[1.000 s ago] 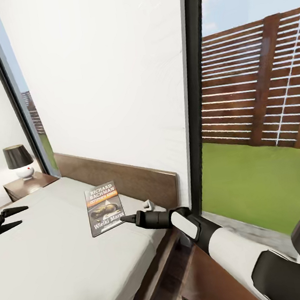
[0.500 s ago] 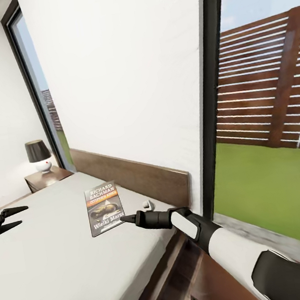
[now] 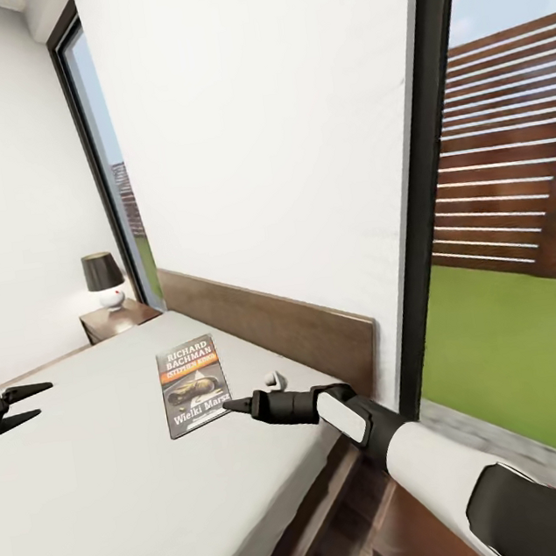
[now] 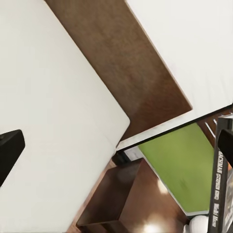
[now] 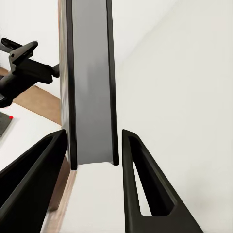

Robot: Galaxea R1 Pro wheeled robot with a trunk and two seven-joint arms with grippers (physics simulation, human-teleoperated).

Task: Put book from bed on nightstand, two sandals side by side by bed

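The book point(image 3: 195, 385) is up off the light-grey mattress of the bed point(image 3: 97, 498), cover facing my head camera, its lower right corner pinched in my right gripper point(image 3: 228, 406). Along that wrist, the book's point(image 5: 90, 87) page edge runs straight between my two black fingers point(image 5: 145, 194), jaws clamped on it. My left gripper point(image 3: 26, 403) hangs above the mattress on the other side, well apart from the book, its prongs spread with nothing between them. Beyond the brown headboard point(image 3: 275, 322), the far nightstand point(image 3: 117, 318) carries a small black-shaded lamp point(image 3: 104, 280). A tall black-framed window point(image 3: 517, 218) shows grass and a slatted fence.
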